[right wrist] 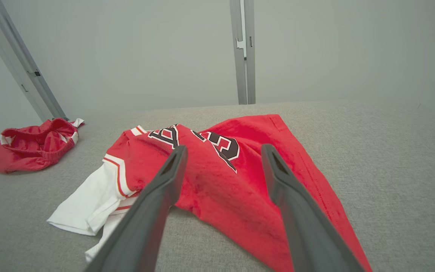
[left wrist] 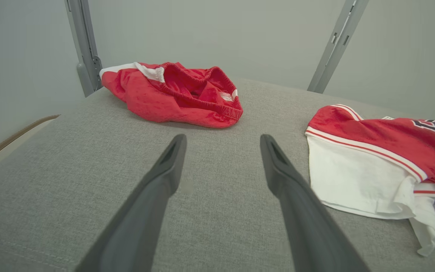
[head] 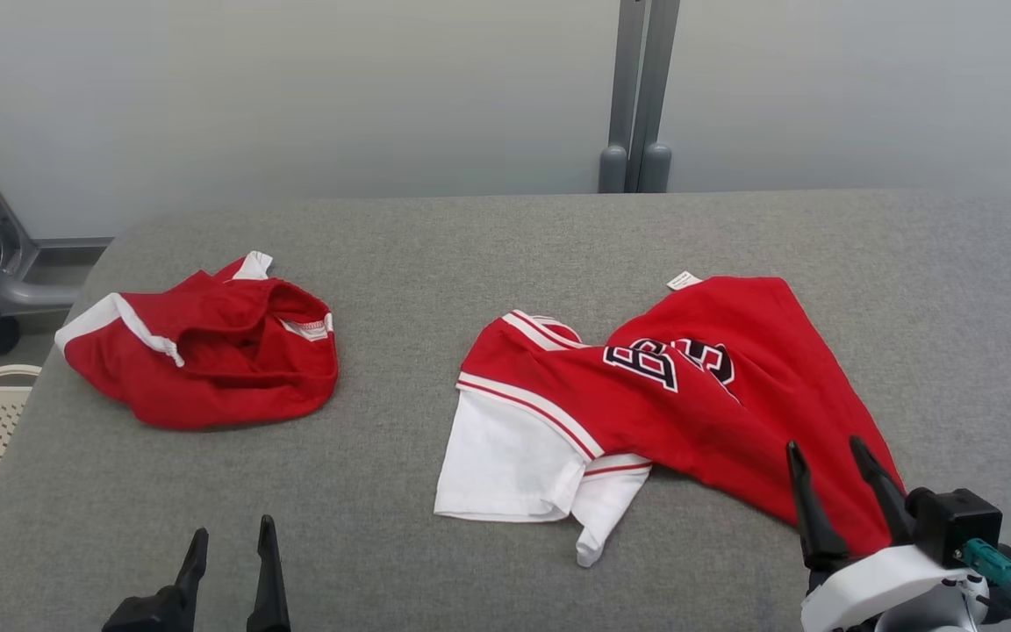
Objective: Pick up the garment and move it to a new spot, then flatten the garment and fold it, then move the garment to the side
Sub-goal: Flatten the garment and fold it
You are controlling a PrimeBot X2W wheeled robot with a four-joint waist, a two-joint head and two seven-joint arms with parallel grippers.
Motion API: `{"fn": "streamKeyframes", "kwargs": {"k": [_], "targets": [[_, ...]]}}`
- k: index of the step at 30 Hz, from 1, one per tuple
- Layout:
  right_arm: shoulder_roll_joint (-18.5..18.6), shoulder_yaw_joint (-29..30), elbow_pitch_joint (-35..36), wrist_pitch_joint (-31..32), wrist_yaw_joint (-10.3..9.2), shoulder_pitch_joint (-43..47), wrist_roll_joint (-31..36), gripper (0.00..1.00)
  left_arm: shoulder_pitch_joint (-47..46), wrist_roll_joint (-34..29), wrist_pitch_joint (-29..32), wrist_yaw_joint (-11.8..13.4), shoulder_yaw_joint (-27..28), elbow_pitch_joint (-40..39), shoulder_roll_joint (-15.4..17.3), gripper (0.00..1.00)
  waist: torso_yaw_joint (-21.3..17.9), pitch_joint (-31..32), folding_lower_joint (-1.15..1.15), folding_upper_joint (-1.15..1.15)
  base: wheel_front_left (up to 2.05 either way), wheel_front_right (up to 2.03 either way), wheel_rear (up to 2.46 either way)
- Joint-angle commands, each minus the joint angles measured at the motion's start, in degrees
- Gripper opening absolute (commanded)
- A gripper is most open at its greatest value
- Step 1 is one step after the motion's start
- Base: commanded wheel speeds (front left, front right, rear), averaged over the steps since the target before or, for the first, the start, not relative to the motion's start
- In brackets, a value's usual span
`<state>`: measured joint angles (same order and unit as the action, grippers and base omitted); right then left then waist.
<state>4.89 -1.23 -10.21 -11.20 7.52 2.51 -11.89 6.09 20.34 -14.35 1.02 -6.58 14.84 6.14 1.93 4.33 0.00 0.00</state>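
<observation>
Red jersey [head: 716,395], right gripper [head: 824,444] above it, left gripper [head: 233,525] aside, both wide apart and empty

Fleecy matt cloth jersey [head: 716,395] on coarse woven tabletop [head: 488,254].

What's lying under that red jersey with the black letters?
White fabric sticks out from beneath the red jersey on its left side, likely part of the same garment. Both lie on the grey table. Anything further under the red cloth is covered.
</observation>
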Motion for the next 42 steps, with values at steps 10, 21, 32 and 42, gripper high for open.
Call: {"fn": "streamKeyframes", "kwargs": {"k": [10,21,32,42], "targets": [[-0.3,-0.7,-0.2,0.4,-0.05,0.5,1.0,1.0,-1.5,-0.8,3.6,-1.2,-2.9,-0.4,0.7,1.0,-0.2,-0.5,0.0,0.0,0.0,0.0,0.0],[0.2,-3.2,1.3,1.4,-0.05,-0.3,1.6,1.0,-12.4,-1.8,14.2,-3.2,-9.0,10.2,-0.7,1.0,-4.3,-3.7,0.0,0.0,0.0,0.0,0.0],[0.2,-4.3,2.1,1.8,-0.05,-1.9,1.9,1.0,-21.6,1.7,19.8,-3.2,-10.3,23.0,-2.5,1.0,-10.1,-8.7,0.0,0.0,0.0,0.0,0.0],[0.1,-4.6,1.2,1.4,-0.05,-2.5,2.4,1.0,-24.2,5.2,20.7,-3.6,-12.9,29.0,-3.2,0.2,-11.0,-8.9,0.0,0.0,0.0,0.0,0.0]]}}
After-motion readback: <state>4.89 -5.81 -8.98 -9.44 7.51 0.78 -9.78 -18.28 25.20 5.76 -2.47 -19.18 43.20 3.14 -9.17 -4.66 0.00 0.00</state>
